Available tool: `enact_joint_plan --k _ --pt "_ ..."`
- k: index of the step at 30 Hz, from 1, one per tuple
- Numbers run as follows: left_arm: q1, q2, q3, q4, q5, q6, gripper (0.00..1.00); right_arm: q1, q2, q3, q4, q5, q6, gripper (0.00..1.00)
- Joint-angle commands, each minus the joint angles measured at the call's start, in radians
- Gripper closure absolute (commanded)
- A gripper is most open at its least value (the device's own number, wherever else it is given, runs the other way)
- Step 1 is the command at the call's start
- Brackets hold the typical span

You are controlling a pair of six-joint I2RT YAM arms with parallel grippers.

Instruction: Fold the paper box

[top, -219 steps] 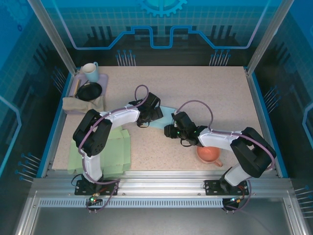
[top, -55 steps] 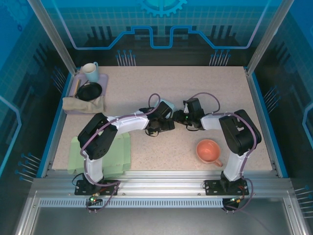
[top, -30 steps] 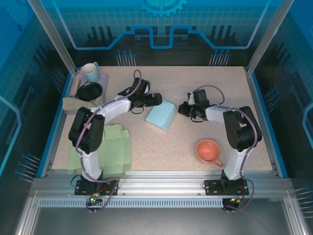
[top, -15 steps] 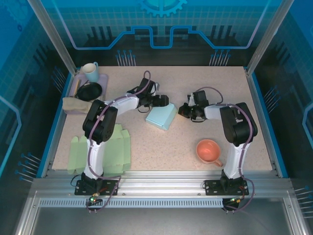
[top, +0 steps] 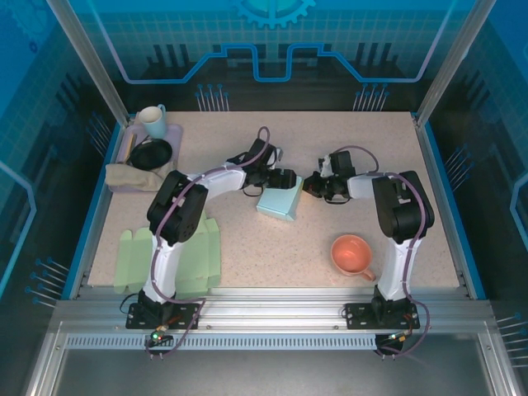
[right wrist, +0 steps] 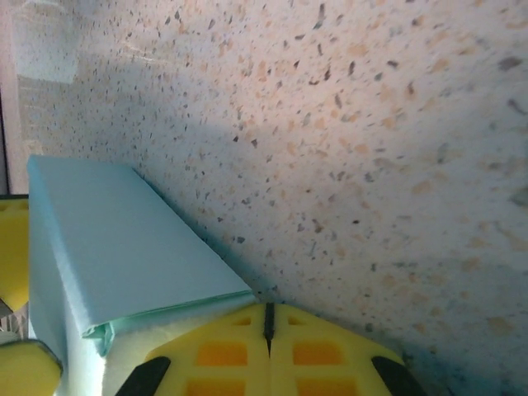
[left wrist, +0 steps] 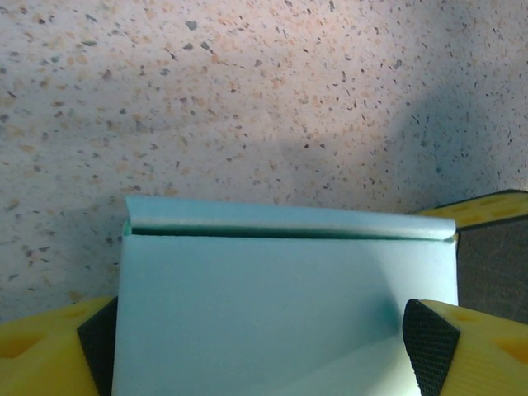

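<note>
- Left tool (left wrist: 264,346) is spread wide open, straddling the light blue paper box (top: 280,201) from side to side.
- Right tool (right wrist: 266,323) is closed, its tips just beside the box's right end.
- Box lies near the middle of the surface (top: 355,140).

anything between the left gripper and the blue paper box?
Nothing visible. The left gripper straddles the paper box with open jaws, a finger on each side; the shut right gripper sits beside it.

My speckled bench (top: 355,148) carries a pale blue paper box (top: 280,202) mid-surface. Right of the box and nearer me sits an orange cup (top: 351,253). Left and nearer lie flat green sheets (top: 130,262), and far left a purple tray (top: 175,132) and a beige cloth (top: 132,176).
</note>
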Motion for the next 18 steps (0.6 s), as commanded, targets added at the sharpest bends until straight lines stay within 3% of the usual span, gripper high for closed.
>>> enact_joint_plan --k 1,9,13,18 --pt "-0.124 0.014 0.022 0.069 0.222 -0.024 0.14 0.012 0.051 0.000 0.036 -0.016 -0.005 1.00" --pt "-0.046 -0.062 0.002 -0.006 0.022 -0.110 0.13 0.013 -0.044 -0.019 -0.008 0.008 -0.028 1.00" --pt "0.044 -0.116 -0.073 0.024 0.038 -0.201 0.10 0.014 -0.127 -0.017 -0.116 0.082 -0.036 1.00" --pt "0.074 -0.211 -0.199 0.059 0.046 -0.213 0.08 0.019 -0.248 -0.051 -0.207 0.111 -0.057 1.00"
